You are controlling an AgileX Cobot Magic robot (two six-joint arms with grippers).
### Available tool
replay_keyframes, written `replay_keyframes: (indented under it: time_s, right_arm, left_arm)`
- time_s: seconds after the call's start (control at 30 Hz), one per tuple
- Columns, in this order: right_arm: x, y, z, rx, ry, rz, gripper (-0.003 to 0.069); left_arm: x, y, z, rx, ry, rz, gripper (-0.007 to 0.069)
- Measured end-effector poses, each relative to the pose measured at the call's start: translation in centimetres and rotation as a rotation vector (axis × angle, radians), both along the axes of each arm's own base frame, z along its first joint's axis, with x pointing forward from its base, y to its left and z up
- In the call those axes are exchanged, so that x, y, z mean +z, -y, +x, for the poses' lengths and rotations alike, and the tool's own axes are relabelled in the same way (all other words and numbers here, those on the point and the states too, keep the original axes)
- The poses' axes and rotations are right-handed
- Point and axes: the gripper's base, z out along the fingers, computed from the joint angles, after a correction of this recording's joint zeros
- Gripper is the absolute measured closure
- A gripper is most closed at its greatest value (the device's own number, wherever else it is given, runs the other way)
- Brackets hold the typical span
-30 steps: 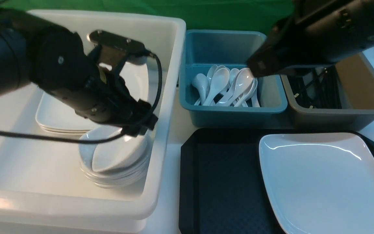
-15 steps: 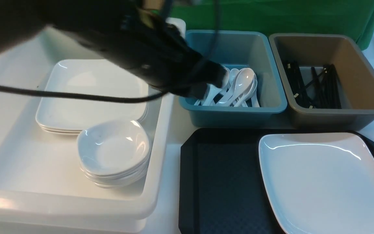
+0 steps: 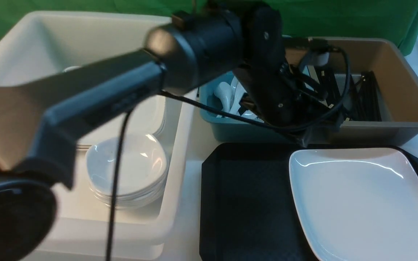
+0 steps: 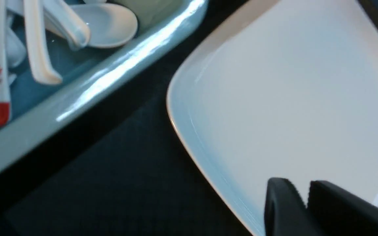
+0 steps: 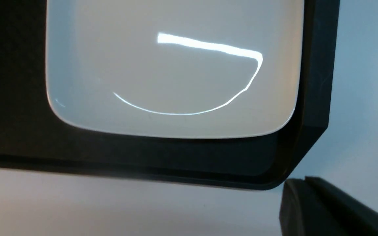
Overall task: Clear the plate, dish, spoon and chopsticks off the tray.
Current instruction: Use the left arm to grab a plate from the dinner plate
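The large white plate [image 3: 357,206] lies on the right half of the black tray [image 3: 245,210]; nothing else is on the tray. My left arm reaches across the blue bin, and my left gripper [image 3: 304,139] hangs over the plate's far left corner. In the left wrist view the left gripper [image 4: 304,188] shows a narrow gap with nothing in it, above the plate [image 4: 290,82]. My right gripper [image 5: 304,179] is shut and empty, over the table beside a corner of the tray [image 5: 317,82]. White spoons [image 3: 227,94] lie in the blue bin, black chopsticks [image 3: 368,98] in the brown bin.
A blue bin [image 3: 227,132] and a brown bin [image 3: 405,90] stand just behind the tray. A big white tub [image 3: 181,141] on the left holds a stack of small dishes [image 3: 127,170] and flat plates. The left arm's cable hangs over the tub.
My left arm has swung from the dish stack in the white tub, across the blue bin, to the plate's far corner. The right arm has left the front view.
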Motion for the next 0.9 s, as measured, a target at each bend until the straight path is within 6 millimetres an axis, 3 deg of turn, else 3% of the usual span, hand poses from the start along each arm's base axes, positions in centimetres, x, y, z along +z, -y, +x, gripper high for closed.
replay_keyframes:
  time_s: [0.17, 0.23, 0.43, 0.63, 0.73, 0.8, 0.9]
  right_arm:
    - [0.1, -0.1, 0.2, 0.001, 0.018, 0.008, 0.0632]
    - [0.1, -0.1, 0.3, 0.003, 0.034, 0.017, 0.0632]
    - [0.2, -0.5, 0.4, 0.028, 0.058, 0.049, 0.0632]
    - [0.4, -0.6, 0.7, 0.037, 0.084, 0.057, 0.0632]
    - [0.4, -0.6, 0.8, 0.040, 0.097, 0.058, 0.0632]
    - [0.5, -0.6, 0.8, 0.049, 0.108, 0.055, 0.0632]
    - [0.5, -0.7, 1.0, 0.058, 0.122, 0.052, 0.0632]
  left_arm:
    - [-3.7, 1.0, 1.4, 0.022, -0.016, 0.034, 0.0291]
    - [-6.2, 1.4, 1.9, 0.050, -0.038, 0.057, 0.0193]
    - [-9.3, 2.1, 3.0, 0.081, -0.012, 0.034, 0.0109]
    - [-10.5, 2.6, 3.7, 0.100, 0.035, -0.006, 0.0113]
    - [-10.7, 2.7, 3.9, 0.101, 0.045, -0.013, 0.0151]
    - [-10.8, 2.8, 3.9, 0.099, 0.040, -0.010, 0.0216]
    - [-11.0, 2.9, 3.8, 0.107, 0.020, -0.024, 0.0386]
